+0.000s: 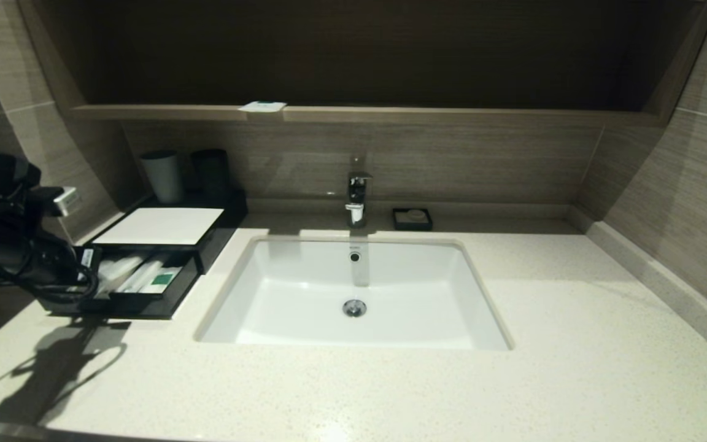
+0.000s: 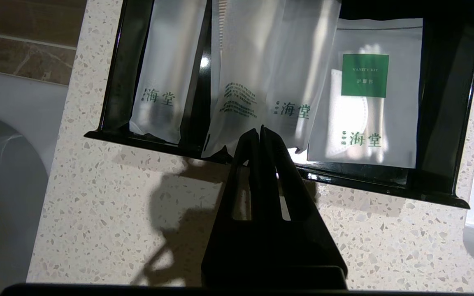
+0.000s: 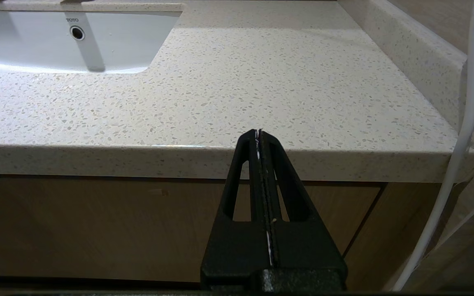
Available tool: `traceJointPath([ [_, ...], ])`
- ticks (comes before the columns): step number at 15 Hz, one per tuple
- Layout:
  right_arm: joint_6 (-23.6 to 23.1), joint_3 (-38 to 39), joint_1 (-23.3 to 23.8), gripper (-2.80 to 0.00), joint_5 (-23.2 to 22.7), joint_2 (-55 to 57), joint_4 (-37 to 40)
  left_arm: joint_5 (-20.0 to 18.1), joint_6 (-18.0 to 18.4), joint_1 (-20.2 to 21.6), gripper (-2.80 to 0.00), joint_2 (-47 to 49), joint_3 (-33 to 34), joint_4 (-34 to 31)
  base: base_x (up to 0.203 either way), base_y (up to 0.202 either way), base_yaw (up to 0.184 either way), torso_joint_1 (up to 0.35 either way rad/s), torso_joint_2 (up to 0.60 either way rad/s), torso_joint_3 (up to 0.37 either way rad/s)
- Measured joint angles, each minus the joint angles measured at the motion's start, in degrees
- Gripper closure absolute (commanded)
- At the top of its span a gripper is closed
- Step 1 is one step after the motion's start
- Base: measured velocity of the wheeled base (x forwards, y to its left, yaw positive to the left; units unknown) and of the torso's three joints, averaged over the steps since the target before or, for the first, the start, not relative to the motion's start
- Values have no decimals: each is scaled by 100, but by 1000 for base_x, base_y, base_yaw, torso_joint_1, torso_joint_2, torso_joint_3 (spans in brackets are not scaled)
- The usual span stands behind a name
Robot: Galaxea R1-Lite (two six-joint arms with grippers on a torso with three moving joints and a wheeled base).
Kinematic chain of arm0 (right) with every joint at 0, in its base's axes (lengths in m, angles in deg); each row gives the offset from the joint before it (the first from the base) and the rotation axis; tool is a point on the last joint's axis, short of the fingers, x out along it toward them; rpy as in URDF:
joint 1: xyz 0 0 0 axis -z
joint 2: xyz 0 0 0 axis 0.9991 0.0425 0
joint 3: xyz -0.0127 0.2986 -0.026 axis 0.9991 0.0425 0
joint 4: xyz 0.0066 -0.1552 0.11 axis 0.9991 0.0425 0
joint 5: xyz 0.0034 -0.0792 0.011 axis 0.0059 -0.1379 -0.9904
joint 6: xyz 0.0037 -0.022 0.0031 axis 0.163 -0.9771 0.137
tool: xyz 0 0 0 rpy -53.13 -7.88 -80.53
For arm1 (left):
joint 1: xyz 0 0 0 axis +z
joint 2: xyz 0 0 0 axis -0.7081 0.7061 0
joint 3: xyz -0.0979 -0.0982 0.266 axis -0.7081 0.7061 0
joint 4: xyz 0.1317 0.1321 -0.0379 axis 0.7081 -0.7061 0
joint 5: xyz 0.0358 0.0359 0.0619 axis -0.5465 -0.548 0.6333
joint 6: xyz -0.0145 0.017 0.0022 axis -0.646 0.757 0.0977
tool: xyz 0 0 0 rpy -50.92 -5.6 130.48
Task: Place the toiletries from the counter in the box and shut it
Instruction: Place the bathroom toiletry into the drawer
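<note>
The black box with a white top panel (image 1: pixel 160 225) stands at the counter's left, its drawer (image 1: pixel 175 293) pulled out. In the drawer lie a narrow pouch (image 2: pixel 159 70), two overlapping pouches (image 2: pixel 241 74) and a square sachet with a green mark (image 2: pixel 364 94). One flat white packet (image 1: pixel 261 107) lies on the brown wood ledge (image 1: pixel 421 115) above the tap. My left gripper (image 2: pixel 261 129) is shut and empty, its tip at the drawer's front rim (image 2: pixel 364 181). My right gripper (image 3: pixel 258 131) is shut, parked just off the countertop's front edge, out of the head view.
A white sink (image 1: pixel 353 294) with a tap (image 1: pixel 356 196) fills the middle. A small black soap dish (image 1: pixel 412 218) sits right of the tap. Two cups (image 1: pixel 163 175) stand behind the box. A white cable (image 3: pixel 463 123) hangs beside the right gripper.
</note>
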Motion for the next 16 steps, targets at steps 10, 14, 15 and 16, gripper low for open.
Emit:
traceJointPath([
  [10, -1, 0, 0, 0, 0, 0, 2, 89, -10, 2, 0, 201, -17, 80, 0, 0, 0, 0, 0, 0],
  [14, -1, 0, 0, 0, 0, 0, 2, 112, -83, -2, 0, 287, -56, 85, 0, 0, 0, 0, 0, 0],
  [15, -1, 0, 0, 0, 2, 0, 0, 150, -83, -2, 0, 312, -67, 101, 0, 0, 0, 0, 0, 0],
  [16, 0, 0, 0, 0, 0, 0, 5, 186, -84, 2, 0, 339, -67, 105, 0, 0, 0, 0, 0, 0],
])
